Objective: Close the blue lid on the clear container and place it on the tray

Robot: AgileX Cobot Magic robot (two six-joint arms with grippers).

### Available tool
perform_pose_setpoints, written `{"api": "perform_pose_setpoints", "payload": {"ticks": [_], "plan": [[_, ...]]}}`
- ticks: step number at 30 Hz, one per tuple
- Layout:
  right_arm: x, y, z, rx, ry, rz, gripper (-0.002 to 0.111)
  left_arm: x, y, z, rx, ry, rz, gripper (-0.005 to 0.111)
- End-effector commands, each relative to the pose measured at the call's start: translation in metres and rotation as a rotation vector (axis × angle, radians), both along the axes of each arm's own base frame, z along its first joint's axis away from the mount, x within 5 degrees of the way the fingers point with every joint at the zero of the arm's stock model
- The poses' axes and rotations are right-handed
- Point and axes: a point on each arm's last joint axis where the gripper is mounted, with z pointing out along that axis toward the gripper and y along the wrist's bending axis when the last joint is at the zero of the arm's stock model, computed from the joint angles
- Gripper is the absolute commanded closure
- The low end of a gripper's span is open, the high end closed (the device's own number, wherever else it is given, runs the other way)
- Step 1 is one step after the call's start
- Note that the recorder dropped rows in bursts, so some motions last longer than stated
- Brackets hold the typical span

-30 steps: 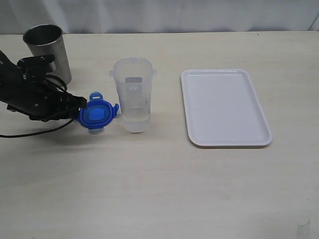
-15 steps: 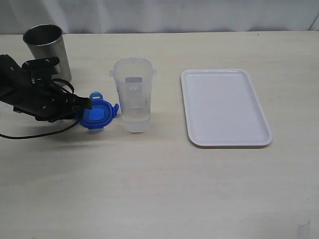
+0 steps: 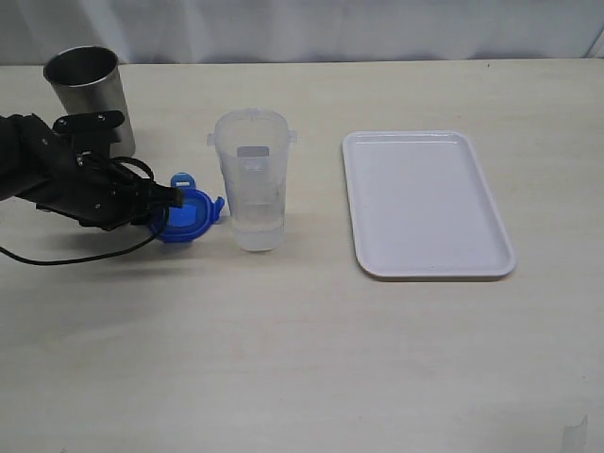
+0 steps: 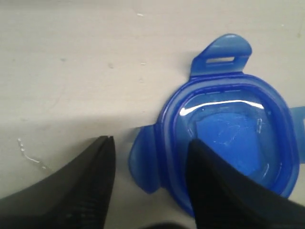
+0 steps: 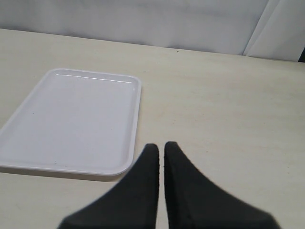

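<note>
Table [image 3: 302, 359]: pale beige top, faintly scuffed, matte. White cloth backdrop [image 3: 302, 28] hangs along the far edge at 12 o'clock.

Grey metal cup [image 3: 85, 90] stands upright at 10 o'clock on the table, close behind the left arm. A thin black cable [image 3: 66, 257] loops on the surface under that arm.

The clear container [image 3: 251, 179] stands upright and uncapped a little toward 10 o'clock from centre. The tray [image 3: 429, 203] lies flat at its 3 o'clock, well apart, nothing on it.

The blue lid [image 3: 193, 215] sits at the container's 9 o'clock, one flap just beside the container wall. Whether it rests flat or is tipped, I cannot tell.

Left gripper [image 3: 176, 195] reaches in from 9 o'clock, low at the lid. Jaws parted: one of the fingers [image 4: 219, 191] lies over the lid's rim, the other just beside a flap with a strip of bare table between them. A firm hold is not evident.

Right gripper [image 5: 161, 148]: fingers pressed together on nothing, over bare table near a tray corner.
</note>
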Motion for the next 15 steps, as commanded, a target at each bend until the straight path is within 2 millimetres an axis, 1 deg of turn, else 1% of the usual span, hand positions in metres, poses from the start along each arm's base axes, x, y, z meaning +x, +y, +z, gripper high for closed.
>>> {"api": "perform_pose_setpoints", "payload": {"ticks": [1, 3, 4, 5, 6, 7, 8, 10, 12, 15], "plan": [[0.0, 0.0, 0.0, 0.006, -0.007, -0.005, 0.104, -0.004, -0.001, -0.009, 0.001, 0.05, -0.013, 0.067], [0.0, 0.0, 0.0, 0.006, -0.007, -0.005, 0.104, -0.004, -0.001, -0.009, 0.003, 0.049, -0.017, 0.078], [0.0, 0.0, 0.0, 0.006, -0.007, -0.005, 0.104, -0.005, -0.001, -0.009, 0.003, 0.051, -0.017, 0.088], [0.0, 0.0, 0.0, 0.006, -0.007, -0.005, 0.104, -0.005, -0.002, -0.01, 0.001, 0.057, -0.019, 0.093], [0.0, 0.0, 0.0, 0.006, -0.007, -0.005, 0.104, -0.006, -0.002, -0.01, 0.003, 0.062, -0.028, 0.101], [0.0, 0.0, 0.0, 0.006, -0.007, -0.005, 0.104, -0.006, -0.002, -0.01, 0.003, 0.066, -0.031, 0.105], [0.0, 0.0, 0.0, 0.006, -0.007, -0.005, 0.104, -0.007, -0.002, -0.01, 0.003, 0.071, -0.036, 0.107], [0.0, 0.0, 0.0, 0.006, -0.007, -0.005, 0.104, -0.007, -0.002, -0.009, 0.009, 0.073, -0.054, 0.107], [0.0, 0.0, 0.0, 0.006, -0.007, -0.005, 0.104, -0.008, -0.003, 0.0, 0.009, 0.059, -0.08, 0.107], [0.0, 0.0, 0.0, 0.006, -0.007, -0.005, 0.104, -0.011, -0.003, 0.031, 0.009, -0.002, -0.137, 0.107]]}}
